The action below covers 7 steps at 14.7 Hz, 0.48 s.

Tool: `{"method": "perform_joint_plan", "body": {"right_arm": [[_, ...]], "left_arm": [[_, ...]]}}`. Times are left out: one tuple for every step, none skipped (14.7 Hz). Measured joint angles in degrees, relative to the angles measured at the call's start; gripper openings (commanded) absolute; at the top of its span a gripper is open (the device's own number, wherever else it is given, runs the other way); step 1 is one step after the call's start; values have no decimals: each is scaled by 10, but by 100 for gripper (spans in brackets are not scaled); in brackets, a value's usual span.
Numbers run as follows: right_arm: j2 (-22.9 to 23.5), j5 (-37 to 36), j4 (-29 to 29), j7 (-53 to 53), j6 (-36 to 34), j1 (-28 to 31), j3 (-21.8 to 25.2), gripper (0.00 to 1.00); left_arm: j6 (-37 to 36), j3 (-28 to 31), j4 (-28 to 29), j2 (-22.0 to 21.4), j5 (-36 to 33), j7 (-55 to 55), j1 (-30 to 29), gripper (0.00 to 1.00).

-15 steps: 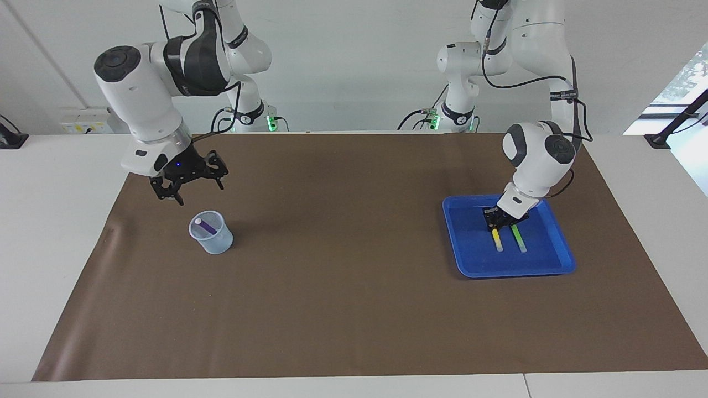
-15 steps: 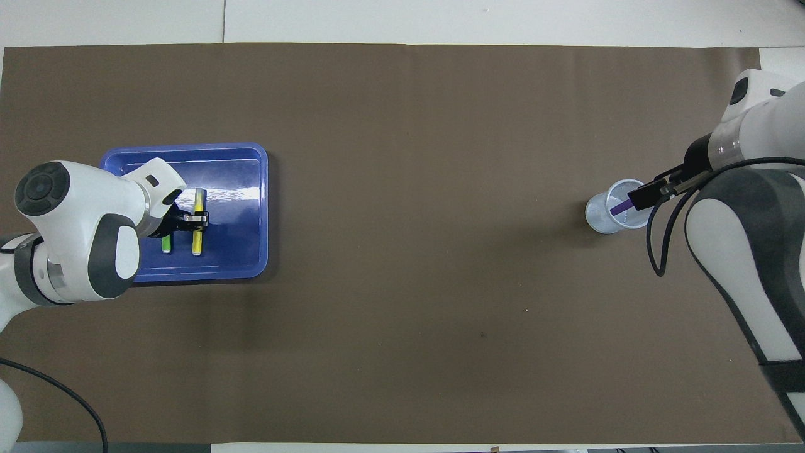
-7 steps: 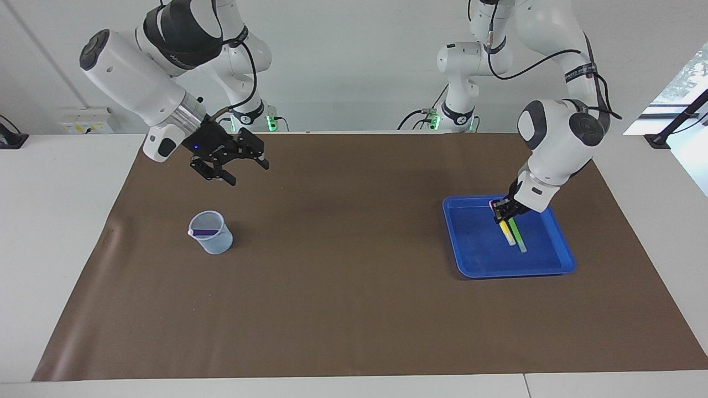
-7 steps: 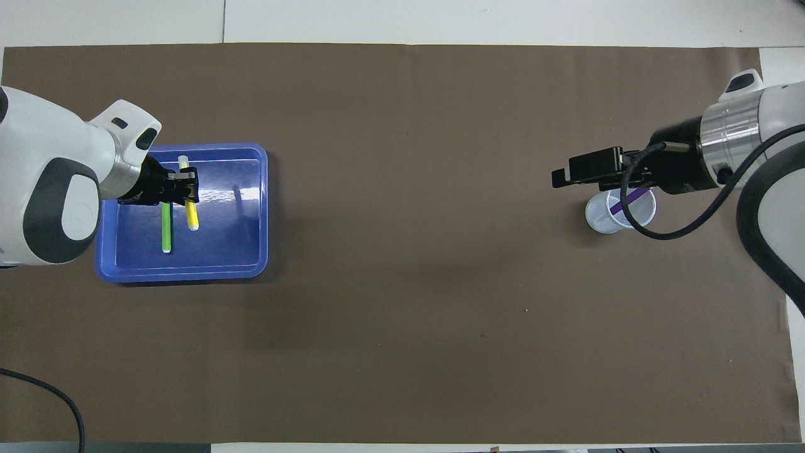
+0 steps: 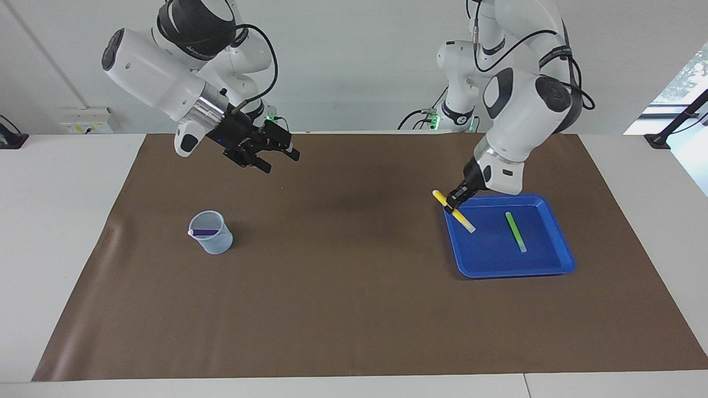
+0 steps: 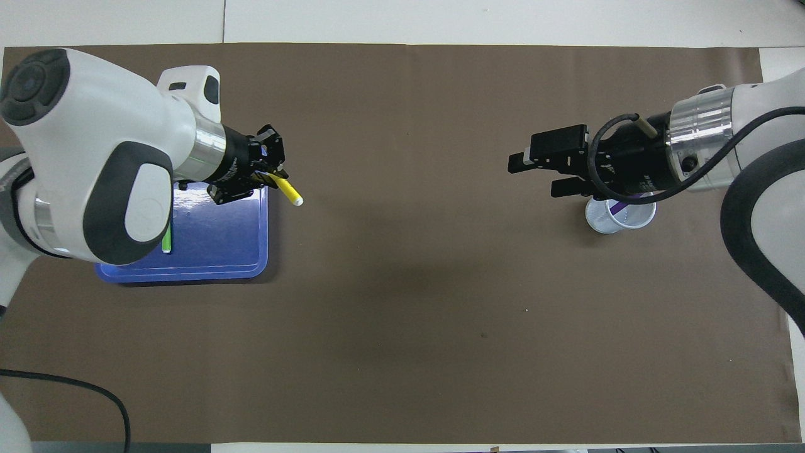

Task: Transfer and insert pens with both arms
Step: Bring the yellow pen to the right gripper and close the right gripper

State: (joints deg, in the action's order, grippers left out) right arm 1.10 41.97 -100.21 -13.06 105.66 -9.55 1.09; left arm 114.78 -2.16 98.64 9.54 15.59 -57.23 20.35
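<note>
Two white arms [image 5: 166,83] reach in over one brown mat [image 5: 354,309] that covers most of the table, and the blue tray [image 5: 558,260], lying on the mat toward the left arm's end of the table, serves as the landmark for everything else. Raised over the tray's edge that faces the middle of the mat, the left gripper [image 5: 454,201] is clamped on the yellow pen [image 5: 457,213], which hangs tilted in the air with one end over the tray floor and the other end out over the mat just beside the tray; from above, its pale capped end points away from the tray toward the mat's middle. Well apart from the tray, up in the air over bare mat toward the right arm's end of the table, the right gripper [image 5: 269,156] has its fingers spread wide with nothing between them. Also well apart from the tray, at that same end, stands a translucent cup [image 5: 211,232] with the purple pen [image 5: 206,232] leaning inside it. Flat on the tray floor lies the green pen [image 5: 515,232], well clear of the left gripper
</note>
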Motion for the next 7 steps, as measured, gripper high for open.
{"method": "perform_joint_plan", "body": {"right_arm": [[0, 10, -1, -26, 12, -8, 0, 100], [0, 24, -2, -51, 29, -17, 0, 100], [0, 45, -7, -74, 48, -25, 0, 100], [-1, 68, -14, -89, 69, -32, -1, 100], [-3, 86, -25, -95, 92, -38, -1, 100], [-6, 94, -39, -96, 113, -43, -1, 100], [-9, 101, -54, -92, 129, -46, -1, 100]], "left_arm": [[21, -1, -2, 4, 1, -61, 24, 0], [41, -1, -4, 7, 1, -115, 45, 0], [58, -1, -5, 10, 2, -164, 62, 0], [67, -2, -6, 13, 7, -202, 75, 0], [72, -1, -9, 14, 20, -233, 85, 0], [75, -1, -12, 14, 35, -259, 92, 0], [76, -1, -15, 14, 45, -280, 97, 0]]}}
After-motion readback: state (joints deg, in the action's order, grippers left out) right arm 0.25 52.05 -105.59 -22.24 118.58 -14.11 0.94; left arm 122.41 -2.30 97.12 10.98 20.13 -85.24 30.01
